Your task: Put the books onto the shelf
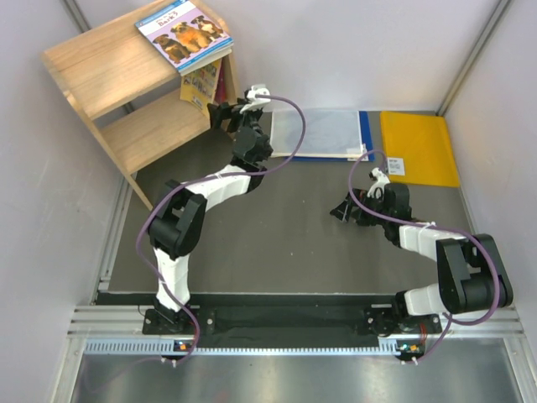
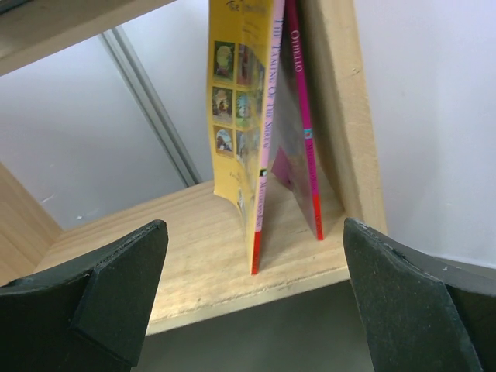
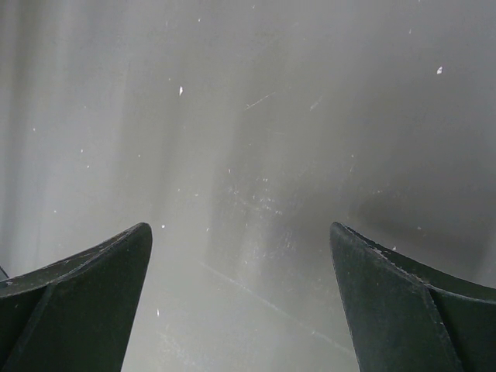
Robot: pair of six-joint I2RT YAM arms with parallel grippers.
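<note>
Shelf [image 1: 126,92] sits upper left of the top view, turned at an angle on the desk [image 1: 277,227]. Dog book [image 1: 185,32] lies flat on the top board at its right end, overhanging the edge a bit; edges of at least one more book show under it, can't tell which. On the lower board, at the right end, two books stand upright: yellow book [image 2: 232,116] and Othello book [image 2: 301,132]. In the left wrist view their tops meet and their bottoms splay apart. The Othello book leans on the side panel and the yellow one sits just left of it, its lower edge near the board's front lip. Left tool [image 1: 220,114] is released and empty. It hangs just in front of the lower board, facing those two books and apart from them. Right tool [image 1: 342,211] is also released with nothing between its fingers [image 3: 85,294]. It sits low over bare desk at centre right. Folder [image 1: 323,133] lies flat at the top centre of the desk, with the envelope [image 1: 419,147] just to its right.
</note>
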